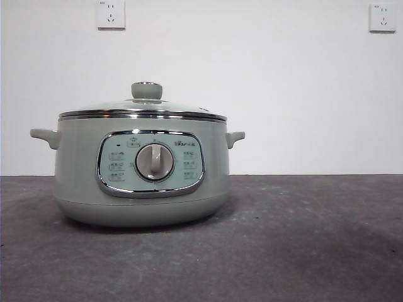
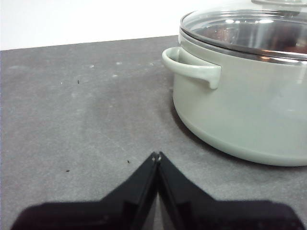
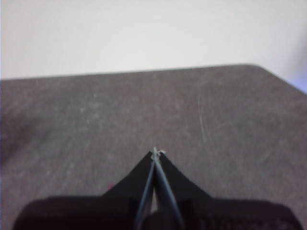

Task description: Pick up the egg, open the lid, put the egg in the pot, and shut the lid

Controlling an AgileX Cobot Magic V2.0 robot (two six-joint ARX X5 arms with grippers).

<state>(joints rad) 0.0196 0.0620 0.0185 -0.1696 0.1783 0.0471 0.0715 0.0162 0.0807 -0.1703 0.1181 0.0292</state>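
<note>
The pale green pot (image 1: 138, 173) stands on the dark grey table (image 1: 302, 239), left of centre in the front view, its dial (image 1: 155, 162) facing the camera. The glass lid (image 1: 143, 110) with its green knob (image 1: 147, 90) sits closed on it. The pot also shows in the left wrist view (image 2: 244, 110), with one side handle (image 2: 194, 69) towards my left gripper (image 2: 157, 155), which is shut, empty and apart from the pot. My right gripper (image 3: 156, 153) is shut and empty over bare table. The egg is out of view. Neither arm shows in the front view.
A white wall (image 1: 283, 88) with two sockets (image 1: 111, 14) stands behind the table. The table's far edge and a rounded corner (image 3: 261, 67) show in the right wrist view.
</note>
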